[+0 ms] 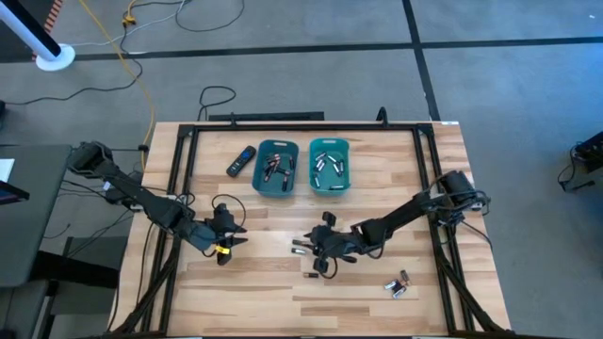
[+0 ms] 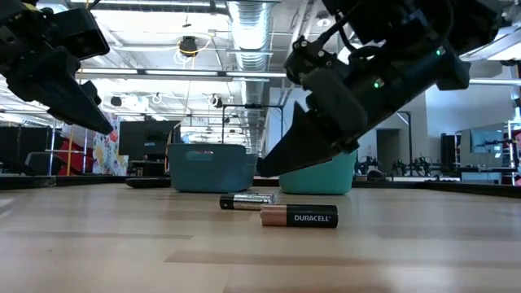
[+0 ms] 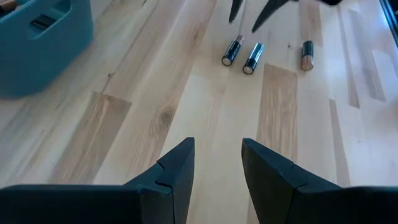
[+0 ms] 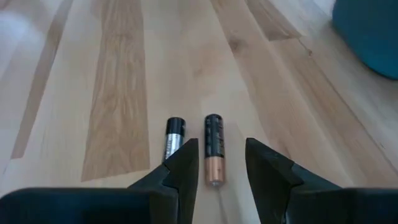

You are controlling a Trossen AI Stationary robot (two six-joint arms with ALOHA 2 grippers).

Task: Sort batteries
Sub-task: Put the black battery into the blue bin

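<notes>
**Right pincer poised over two loose cells, lower centre of the surface**

From overhead I see my right pincer (image 1: 318, 256) low over the wooden surface (image 1: 264, 292), just below frame centre. Its fingers (image 4: 180, 168) stand apart with nothing clamped; in the right wrist view a copper-ended battery (image 4: 213, 148) lies in the gap between them, and a silver-and-black battery (image 4: 173, 138) lies just beside it, parallel, partly behind one finger.

A third battery (image 1: 312, 275) lies alone just below the pincer. A small cluster of batteries (image 1: 398, 283) sits in the lower right of the overhead frame, well apart from both arms.

My left pincer (image 1: 229, 237) hangs left of centre, fingers (image 3: 177, 168) parted, empty, above bare wood.

Two teal bins sit side by side at upper centre: the left bin (image 1: 259, 181) holds dark cells, the right bin (image 1: 313, 179) silvery ones. A black remote (image 1: 241, 161) lies just left of the bins.
</notes>
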